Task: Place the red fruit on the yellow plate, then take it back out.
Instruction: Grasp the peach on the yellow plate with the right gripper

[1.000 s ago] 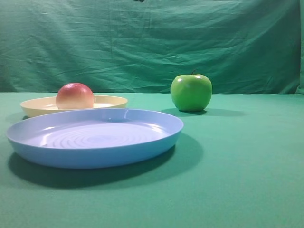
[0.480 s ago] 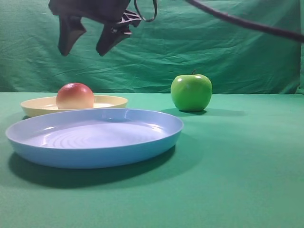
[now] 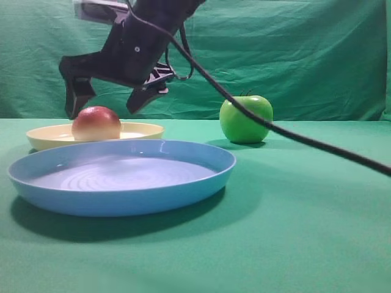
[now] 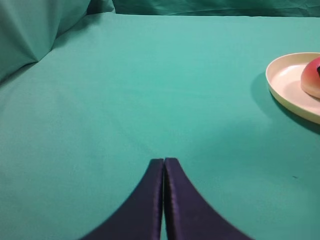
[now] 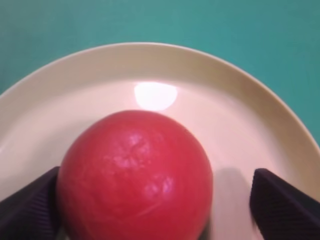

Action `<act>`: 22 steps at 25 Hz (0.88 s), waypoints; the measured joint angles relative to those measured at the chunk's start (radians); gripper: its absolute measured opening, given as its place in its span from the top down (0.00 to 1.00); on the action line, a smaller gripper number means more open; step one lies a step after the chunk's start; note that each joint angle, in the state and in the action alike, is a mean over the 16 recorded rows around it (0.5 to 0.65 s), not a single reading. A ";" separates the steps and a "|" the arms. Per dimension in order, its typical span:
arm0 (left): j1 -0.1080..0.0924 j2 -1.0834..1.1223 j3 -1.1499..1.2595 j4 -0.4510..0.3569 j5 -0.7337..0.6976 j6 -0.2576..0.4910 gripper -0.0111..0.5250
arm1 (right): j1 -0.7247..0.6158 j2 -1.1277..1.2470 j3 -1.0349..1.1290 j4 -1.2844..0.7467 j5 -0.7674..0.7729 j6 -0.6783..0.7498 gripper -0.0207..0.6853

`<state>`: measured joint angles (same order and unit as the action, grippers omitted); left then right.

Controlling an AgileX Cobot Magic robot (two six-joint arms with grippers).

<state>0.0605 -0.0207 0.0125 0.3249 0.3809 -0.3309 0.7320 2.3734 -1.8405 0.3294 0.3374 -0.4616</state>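
Note:
The red fruit point(image 3: 96, 124) rests on the yellow plate point(image 3: 146, 130) at the back left. My right gripper point(image 3: 104, 110) hangs just above it, open, with one dark finger on each side. In the right wrist view the red fruit point(image 5: 135, 175) sits between the fingers point(image 5: 280, 205), close against the left one and apart from the right one, on the yellow plate point(image 5: 240, 100). My left gripper point(image 4: 164, 160) is shut on nothing over bare green cloth, with the yellow plate point(image 4: 285, 80) and red fruit point(image 4: 312, 77) at its far right.
A large light blue plate point(image 3: 122, 177) lies in front of the yellow one. A green apple point(image 3: 246, 119) stands at the back, right of centre. The right arm's black cable point(image 3: 305, 143) slants across the view to the right edge.
The right gripper entered from the top and came down, open, to the sides of the fruit. The fruit, plates and apple have not moved.

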 joint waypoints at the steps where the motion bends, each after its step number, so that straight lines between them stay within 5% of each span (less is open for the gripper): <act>1: 0.000 0.000 0.000 0.000 0.000 0.000 0.98 | 0.000 0.002 -0.001 0.001 0.004 0.000 0.23; 12: 0.000 0.000 0.000 0.000 0.000 0.000 0.98 | -0.033 -0.114 -0.004 -0.006 0.246 0.018 0.64; 22: 0.000 0.000 0.000 0.000 0.000 0.000 0.98 | -0.159 -0.432 0.104 -0.065 0.539 0.124 0.70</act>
<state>0.0605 -0.0207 0.0125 0.3249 0.3809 -0.3310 0.5729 1.9417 -1.7363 0.2647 0.8764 -0.3376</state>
